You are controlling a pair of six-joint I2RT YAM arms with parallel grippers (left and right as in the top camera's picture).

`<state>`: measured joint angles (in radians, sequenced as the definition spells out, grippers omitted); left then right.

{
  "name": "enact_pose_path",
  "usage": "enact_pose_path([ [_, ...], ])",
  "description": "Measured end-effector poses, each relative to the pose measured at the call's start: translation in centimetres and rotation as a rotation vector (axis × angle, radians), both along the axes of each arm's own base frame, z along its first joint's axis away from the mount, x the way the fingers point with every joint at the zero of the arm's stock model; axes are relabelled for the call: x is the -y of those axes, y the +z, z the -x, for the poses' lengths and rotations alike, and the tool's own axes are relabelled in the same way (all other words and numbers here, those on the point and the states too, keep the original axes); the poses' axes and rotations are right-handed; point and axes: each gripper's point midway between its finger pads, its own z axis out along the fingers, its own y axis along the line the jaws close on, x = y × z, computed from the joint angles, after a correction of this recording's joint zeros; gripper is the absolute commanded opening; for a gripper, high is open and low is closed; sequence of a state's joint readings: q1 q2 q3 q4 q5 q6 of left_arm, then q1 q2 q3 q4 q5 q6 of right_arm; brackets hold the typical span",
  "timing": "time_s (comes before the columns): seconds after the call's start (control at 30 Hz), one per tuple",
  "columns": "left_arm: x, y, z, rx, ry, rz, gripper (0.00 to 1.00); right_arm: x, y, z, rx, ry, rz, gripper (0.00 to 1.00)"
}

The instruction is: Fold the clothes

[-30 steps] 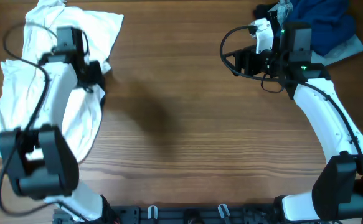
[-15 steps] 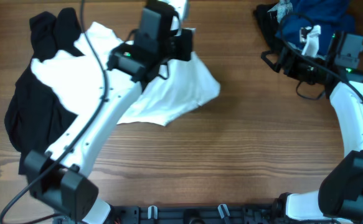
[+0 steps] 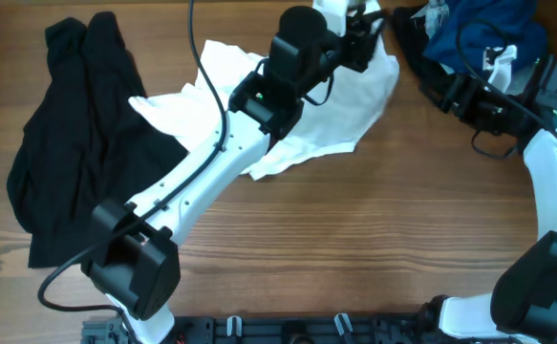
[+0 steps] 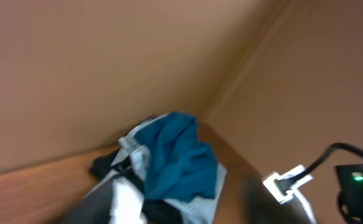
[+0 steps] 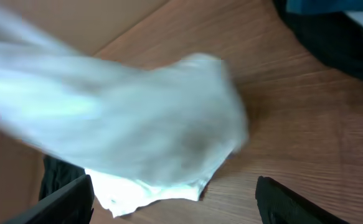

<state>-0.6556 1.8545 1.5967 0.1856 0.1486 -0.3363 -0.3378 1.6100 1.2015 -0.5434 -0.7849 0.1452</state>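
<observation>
White T-shirt (image 3: 350, 105) lies rumpled on the wooden table (image 3: 354, 248), upper middle, stretched from beside the black garment (image 3: 68, 162) on the left to near the clothes pile (image 3: 483, 24) in the far right corner; its right end lifts toward the left gripper (image 3: 366, 29), which sits at the top edge above it. Left jaws: about half open and opening, but cannot tell whether cloth is pinched; overhead the arm's dark wrist hides them, and in the left wrist view the fingers (image 4: 88, 208) are only dark smears. Right gripper (image 3: 440, 91) hangs by the pile, fingers (image 5: 66, 199) spread wide, nothing between them, the shirt's blurred edge just beyond. Left arm lies diagonally across the shirt's middle, covering much of it from above. Left wrist view alone shows the pile side-on: a teal-blue garment (image 4: 175, 155) heaped on dark and pale grey cloth, against a tan wall. Right wrist view alone shows the shirt's lower edge raised off the wood
</observation>
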Motion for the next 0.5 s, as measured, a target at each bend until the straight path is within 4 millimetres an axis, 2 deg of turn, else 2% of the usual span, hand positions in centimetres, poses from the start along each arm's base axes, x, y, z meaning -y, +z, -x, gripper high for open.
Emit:
enact_pose_path([
  [0.1,0.0,-0.9,0.1,-0.034,0.001,-0.022,1.0,0.0,0.0,0.1,-0.002,-0.001,-0.001,0.83],
  [0.2,-2.8,-3.9,-0.7,-0.154,0.062,-0.111,1.0,-0.2,0.3,0.4,-0.002,0.006,0.003,0.83],
  [0.27,-6.8,-5.4,-1.4,-0.246,0.145,-0.177,1.0,-0.7,1.0,0.6,0.017,0.021,0.013,0.83],
  [0.37,-14.8,-6.1,-1.6,-0.373,0.296,-0.248,1.0,-3.3,1.8,0.7,0.046,0.083,0.045,0.83],
  [0.47,-22.5,-6.0,-0.8,-0.474,0.444,-0.284,1.0,-8.2,1.4,0.9,0.053,0.198,0.106,0.83],
  [0.5,-25.7,-6.4,-0.2,-0.527,0.51,-0.302,1.0,-11.0,1.1,1.4,0.051,0.261,0.131,0.83],
])
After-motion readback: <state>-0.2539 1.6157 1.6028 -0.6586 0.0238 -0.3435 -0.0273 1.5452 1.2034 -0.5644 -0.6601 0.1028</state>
